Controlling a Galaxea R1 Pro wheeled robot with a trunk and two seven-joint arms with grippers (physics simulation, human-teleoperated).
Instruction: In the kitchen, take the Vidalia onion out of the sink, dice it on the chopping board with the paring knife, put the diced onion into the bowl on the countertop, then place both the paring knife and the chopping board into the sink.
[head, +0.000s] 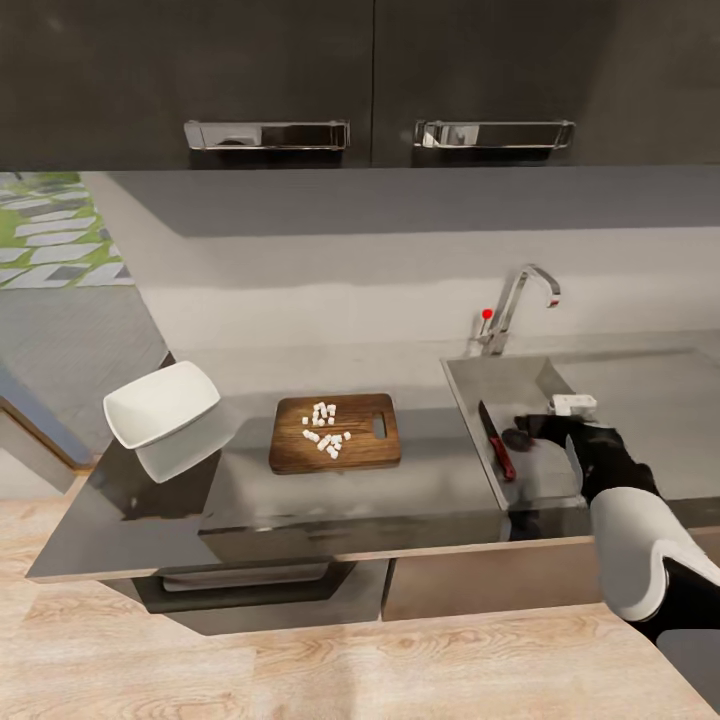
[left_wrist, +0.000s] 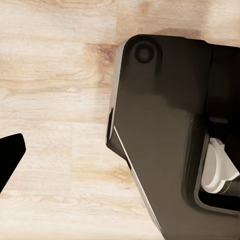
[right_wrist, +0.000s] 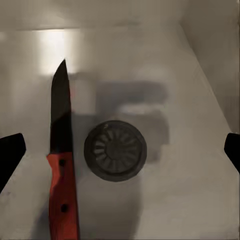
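Kitchen: grey countertop (head: 300, 500) under dark wall cabinets (head: 370, 80), wood floor (head: 300, 660) in front. The knife (head: 497, 440) lies flat in the sink (head: 470, 385), close to the basin wall nearest the board, red handle toward the robot, dark blade pointing to the back wall. In the right wrist view the knife (right_wrist: 61, 165) sits just beside the round drain (right_wrist: 115, 150), not touching it, nothing gripping it. Right gripper (right_wrist: 120, 150) hangs over the basin, fingers spread wide, empty; dark fingertips (right_wrist: 10, 155) at both edges of that view. In the head view the right gripper (head: 545, 432) is above the drain area. Tap (head: 520, 300) with red knob behind the sink.

Board (head: 335, 432) lies flat on the countertop, near the sink, with a pile of small white onion dice (head: 325, 428) on it. White bowl (head: 162, 405) stands tilted, well apart from the board on the side away from the sink, empty as far as visible.

Left wrist view: floor (left_wrist: 55, 100), dark robot base (left_wrist: 165, 130), one dark fingertip (left_wrist: 10, 155); can't tell how the left gripper stands.
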